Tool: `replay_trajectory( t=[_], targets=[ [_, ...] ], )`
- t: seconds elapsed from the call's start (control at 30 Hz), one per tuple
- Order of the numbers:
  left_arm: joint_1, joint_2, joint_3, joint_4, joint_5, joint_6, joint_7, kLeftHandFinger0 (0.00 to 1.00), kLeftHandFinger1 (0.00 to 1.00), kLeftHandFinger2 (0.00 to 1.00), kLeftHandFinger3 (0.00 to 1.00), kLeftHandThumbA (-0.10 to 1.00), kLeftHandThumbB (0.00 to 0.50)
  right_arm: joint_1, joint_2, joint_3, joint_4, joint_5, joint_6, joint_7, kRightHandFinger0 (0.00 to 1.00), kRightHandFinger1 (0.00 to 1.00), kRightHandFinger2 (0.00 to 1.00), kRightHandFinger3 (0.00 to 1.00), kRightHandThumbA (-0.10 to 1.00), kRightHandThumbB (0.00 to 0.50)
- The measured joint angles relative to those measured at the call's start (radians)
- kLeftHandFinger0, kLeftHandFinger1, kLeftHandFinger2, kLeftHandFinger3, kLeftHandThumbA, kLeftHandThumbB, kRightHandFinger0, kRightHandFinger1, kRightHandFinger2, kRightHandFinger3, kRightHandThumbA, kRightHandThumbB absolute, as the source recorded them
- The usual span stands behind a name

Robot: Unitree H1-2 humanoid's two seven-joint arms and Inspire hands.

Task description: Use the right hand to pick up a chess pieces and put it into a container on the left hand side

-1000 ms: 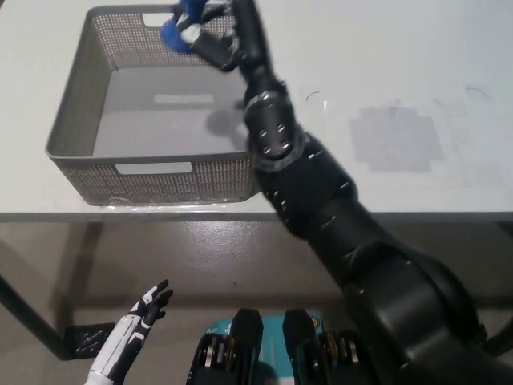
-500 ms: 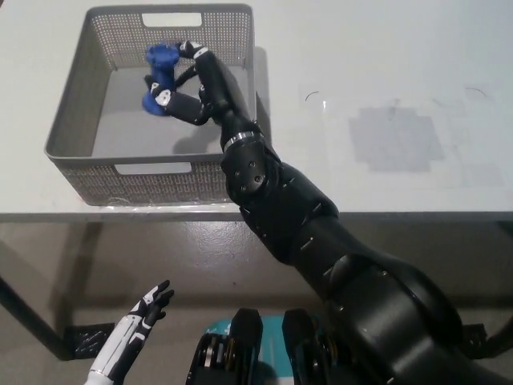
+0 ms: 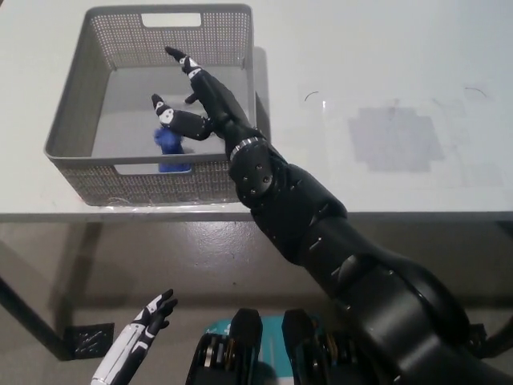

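Blue plastic chess piece [image 3: 167,144] lies inside the grey perforated plastic basket [image 3: 72,112], near its front wall, just below the black right hand [image 3: 196,100], whose fingers are spread, holding nothing. White left hand [image 3: 136,341] rests low, fingers apart.

Chess piece [image 3: 167,141]: solid blue. Basket [image 3: 70,120]: grey perforated mesh. Right robot hand [image 3: 196,96]: black (white fingertip patches). Left robot hand [image 3: 144,329]: white, dark fingers. Desk [image 3: 361,64]: off-white, one greyer square patch
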Motion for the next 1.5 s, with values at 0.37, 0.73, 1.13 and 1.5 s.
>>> replay_trajectory(
  t=[0.37,0.73,1.13,1.5],
  targets=[
    [0.024,-0.002,-0.001,-0.001,0.000,0.000,-0.001,1.00,1.00,1.00,1.00,1.00,0.319,0.011,-0.018,-0.024,-0.028,0.010,0.003,0.077,1.00,1.00,1.00,1.00,0.79,0.269],
    [0.037,-0.003,-0.002,0.002,0.005,-0.003,-0.001,1.00,1.00,1.00,1.00,1.00,0.369,0.093,-0.091,-0.093,-0.384,0.025,0.021,0.127,1.00,1.00,1.00,1.00,0.89,0.282],
    [0.037,-0.006,-0.002,0.005,0.005,-0.003,-0.001,1.00,1.00,1.00,1.00,1.00,0.298,0.251,-0.179,-0.149,-0.823,0.046,0.115,0.161,1.00,1.00,1.00,1.00,0.99,0.257],
    [0.039,-0.012,-0.001,0.009,0.005,-0.002,-0.001,1.00,1.00,1.00,1.00,1.00,0.312,0.471,-0.281,-0.212,-1.240,0.078,0.203,0.197,1.00,1.00,1.00,1.00,0.90,0.218]
  ],
)
